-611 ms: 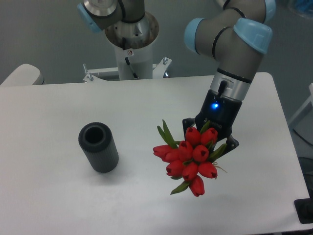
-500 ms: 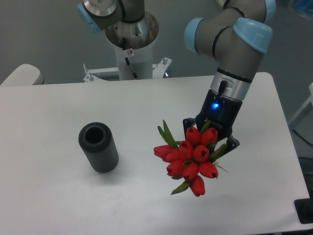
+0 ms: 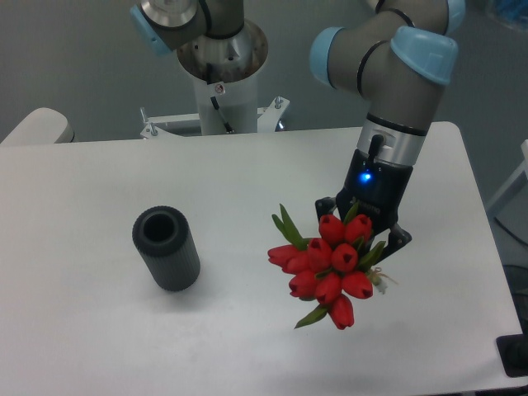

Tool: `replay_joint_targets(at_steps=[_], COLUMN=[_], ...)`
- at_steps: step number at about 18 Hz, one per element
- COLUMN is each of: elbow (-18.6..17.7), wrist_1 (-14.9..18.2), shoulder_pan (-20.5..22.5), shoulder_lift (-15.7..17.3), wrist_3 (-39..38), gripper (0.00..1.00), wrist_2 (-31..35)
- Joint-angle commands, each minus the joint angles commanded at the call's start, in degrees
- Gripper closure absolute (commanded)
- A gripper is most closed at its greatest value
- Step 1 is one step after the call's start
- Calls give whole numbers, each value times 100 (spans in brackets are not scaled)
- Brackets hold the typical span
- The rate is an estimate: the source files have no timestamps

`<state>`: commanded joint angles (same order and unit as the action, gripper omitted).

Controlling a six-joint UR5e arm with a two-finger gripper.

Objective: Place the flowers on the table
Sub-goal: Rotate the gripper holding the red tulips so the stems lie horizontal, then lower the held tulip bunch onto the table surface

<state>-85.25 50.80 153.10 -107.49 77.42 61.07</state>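
From the fixed camera I am looking at the vase [image 3: 167, 249], a dark ribbed cylinder that is standing upright on the left half of the table [image 3: 91, 190]; its mouth is facing up and dark, and I am seeing nothing inside it. The gripper [image 3: 363, 235] is hanging over the right half of the table, well apart from the vase, with its jaws clamped on the flowers [image 3: 328, 266]. I am seeing a tight bunch of red tulip heads pointing toward the camera, green leaves sticking out at the upper left and bottom, stems hidden behind the blooms.
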Motion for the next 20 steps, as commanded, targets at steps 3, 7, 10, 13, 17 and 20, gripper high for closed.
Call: replay_joint_targets(at_steps=[3, 7, 10, 13, 17, 20], elbow=[-131, -465, -623, -957, -1195, -1335], wrist_1=[26, 27, 27, -35, -70, -70], shoulder_pan=[-44, -245, -552, -878, -1133, -1125], shoulder_lift=[27, 158, 168, 150, 80, 53], wrist_3=[430, 1177, 1302, 1512, 1557, 1924], gripper=[74, 74, 73, 73, 73, 73], wrist_2=[570, 1696, 2538, 3462, 3921, 3921])
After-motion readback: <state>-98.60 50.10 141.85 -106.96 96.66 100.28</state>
